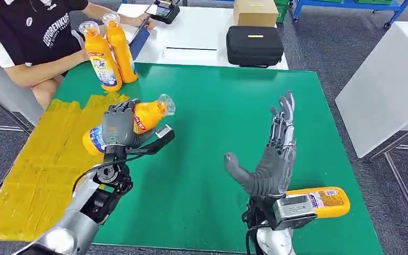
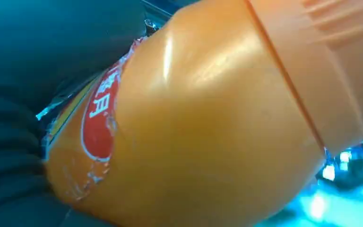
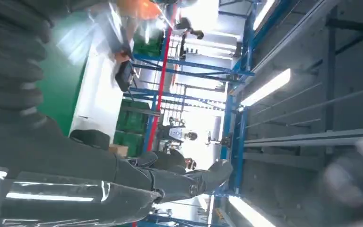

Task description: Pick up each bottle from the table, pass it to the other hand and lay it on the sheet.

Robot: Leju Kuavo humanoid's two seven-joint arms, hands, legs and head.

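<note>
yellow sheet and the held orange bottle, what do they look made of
Yellow sheet: looks like matte strips of tape or paper laid side by side, with visible seams and wrinkles; hard to say which. Orange bottle in the left hand: likely glossy plastic, with bright highlights and a clear cap.

Place: robot test floor inside a warehouse-like hall, by every sign.
Floor: grey carpet tiles (image 1: 319,37) underfoot, office-grade, running between the furniture.
Work surface: table (image 1: 228,133) covered in green, with a yellow sheet (image 1: 37,159) taped along one side.
Neighbouring furniture: white desk (image 1: 202,32) just behind, carrying a black case (image 1: 255,45), a cardboard box (image 1: 255,11) and a handheld terminal (image 1: 164,10).
Storage: blue metal racking (image 1: 345,6) at the back, green crates on it.
Overhead: blue steel beams (image 3: 238,113) and long strip lights (image 3: 267,87), seen from the right wrist.
Staff: seated person (image 1: 26,32) in a black printed shirt at the table's corner.
</note>
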